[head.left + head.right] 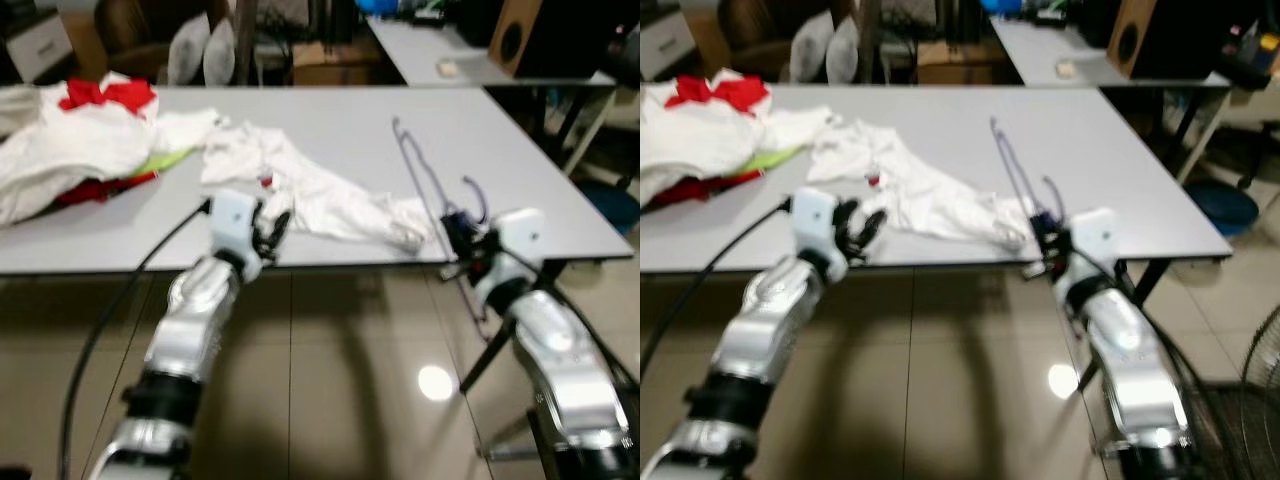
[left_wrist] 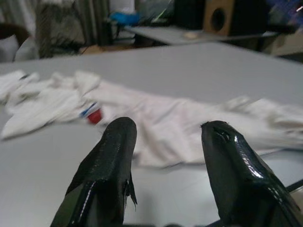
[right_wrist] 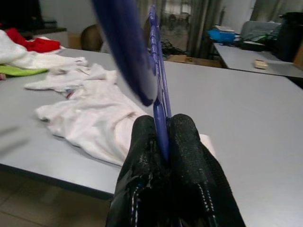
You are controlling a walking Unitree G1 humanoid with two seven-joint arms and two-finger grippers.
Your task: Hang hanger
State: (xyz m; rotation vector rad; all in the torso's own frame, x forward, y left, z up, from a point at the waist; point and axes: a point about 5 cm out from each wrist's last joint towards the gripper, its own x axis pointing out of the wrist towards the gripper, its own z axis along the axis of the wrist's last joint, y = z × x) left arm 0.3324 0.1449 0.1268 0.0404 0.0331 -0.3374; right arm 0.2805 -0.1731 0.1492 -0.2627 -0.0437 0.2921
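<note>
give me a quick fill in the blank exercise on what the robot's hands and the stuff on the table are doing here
1. The right hand is shut on the ____ hanger.
2. The left hand is ____, with nothing between its fingers.
3. The white garment lies on the grey ____.
4. The garment lies to the robot's ____ of the hanger.

Missing words: blue; open; table; left
</note>
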